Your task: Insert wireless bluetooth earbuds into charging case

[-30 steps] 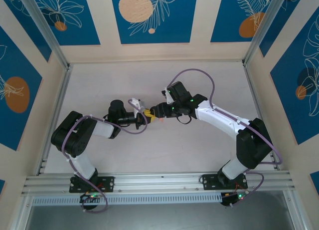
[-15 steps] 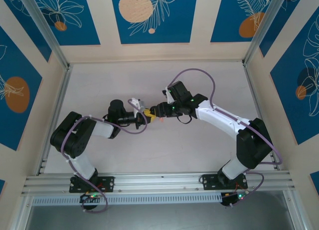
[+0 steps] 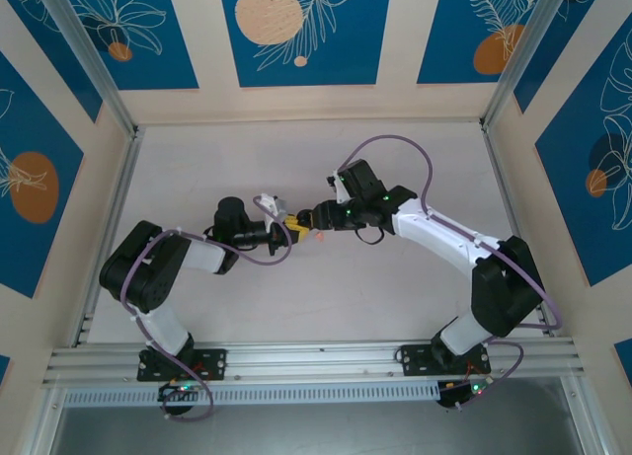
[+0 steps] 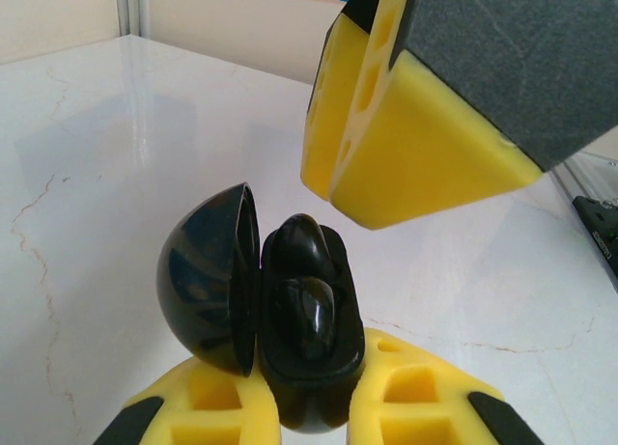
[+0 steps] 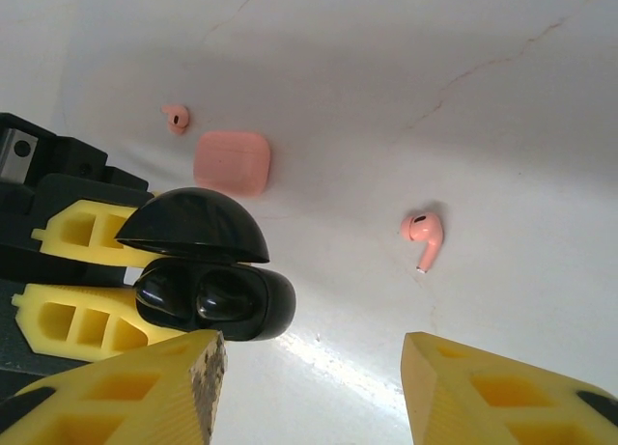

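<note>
At tabletop [image 3: 395, 277] ctr, L fingers [image 4: 174, 411] grip open black case [image 5: 266, 310], buds [image 5: 198, 300] seated; R fingers [image 5: 435, 368], apart & empty, should nudge lid [image 5: 193, 228] shut squarely.

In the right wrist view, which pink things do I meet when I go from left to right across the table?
small pink earbud → pink case → pink earbud with a stem. The open black case spans the same stretch as the first two, so I leave it out.
</note>
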Controlling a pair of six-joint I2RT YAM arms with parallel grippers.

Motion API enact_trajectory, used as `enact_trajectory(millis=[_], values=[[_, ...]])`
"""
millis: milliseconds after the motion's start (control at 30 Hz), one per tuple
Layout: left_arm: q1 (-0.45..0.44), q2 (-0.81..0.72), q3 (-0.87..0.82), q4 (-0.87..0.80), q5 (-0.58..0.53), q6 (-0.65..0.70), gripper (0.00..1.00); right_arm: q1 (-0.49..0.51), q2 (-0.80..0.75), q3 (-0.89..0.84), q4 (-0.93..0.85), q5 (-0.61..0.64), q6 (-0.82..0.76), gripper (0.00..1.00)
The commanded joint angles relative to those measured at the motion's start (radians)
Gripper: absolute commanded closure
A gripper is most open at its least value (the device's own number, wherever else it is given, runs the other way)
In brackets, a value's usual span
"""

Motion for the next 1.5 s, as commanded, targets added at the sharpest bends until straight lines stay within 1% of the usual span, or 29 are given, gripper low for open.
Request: enact_trajectory(millis=[0, 133, 267, 333, 400, 500, 600, 800, 1467], values=[[0.002, -0.030, -0.008, 0.002, 0.009, 0.021, 0.93, -0.008, -0.038, -0.025, 0.027, -0.040, 0.006, 0.47], [0.002, -0.032, -0.007, 0.002, 0.013, 0.021, 0.93, -0.020, -0.076, -0.062, 0.083, -0.091, -0.003, 0.47], [0.002, -0.031, -0.011, 0.018, 0.027, 0.013, 0.93, -0.062, -0.137, -0.117, 0.164, -0.186, 0.001, 0.48], [0.002, -0.029, -0.012, 0.026, 0.032, 0.010, 0.93, -0.084, -0.156, -0.135, 0.200, -0.258, 0.005, 0.51], [0.002, -0.025, -0.012, 0.035, 0.036, 0.006, 0.93, -0.090, -0.165, -0.136, 0.212, -0.312, -0.006, 0.58], [0.002, -0.021, -0.012, 0.046, 0.042, -0.002, 0.93, -0.088, -0.156, -0.115, 0.179, -0.315, -0.019, 0.64], [0.002, -0.021, -0.012, 0.049, 0.044, -0.004, 0.93, -0.087, -0.139, -0.103, 0.160, -0.302, -0.024, 0.68], [0.002, -0.016, -0.014, 0.059, 0.045, -0.008, 0.93, -0.085, -0.101, -0.076, 0.161, -0.317, -0.029, 0.74], [0.002, -0.014, -0.016, 0.073, 0.050, -0.019, 0.93, -0.073, -0.018, -0.029, 0.158, -0.333, -0.037, 0.77]])
